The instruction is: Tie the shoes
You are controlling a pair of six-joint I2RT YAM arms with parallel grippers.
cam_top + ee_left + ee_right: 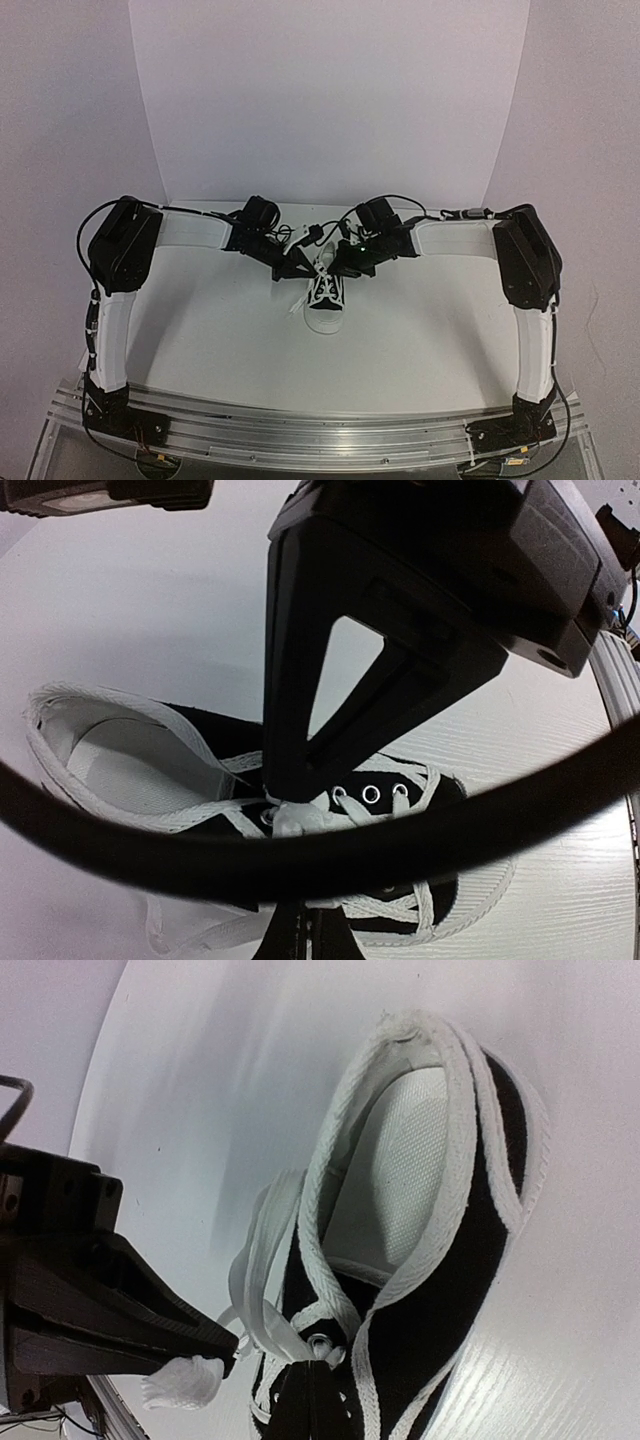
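The small black sneaker (327, 296) stands mid-table with its white toe cap toward the arm bases. Both grippers meet over its laces. My left gripper (296, 268) comes in from the left and is shut on a white lace end (185, 1380). Its own fingers show closed at the bottom of the left wrist view (303, 908). My right gripper (345, 265) comes in from the right. It is shut, with its tips (318, 1362) pinching the lace (262, 1260) at the top eyelet. The shoe (420, 790) (470, 1260) shows its white lining, and the bunched lace (300, 818) sits under the right gripper's finger.
A black cable (400, 830) crosses the left wrist view and hides part of the shoe. White backdrop walls (330, 100) rise behind the white table (220, 330). An aluminium rail (330, 435) carrying the arm bases runs along the near edge.
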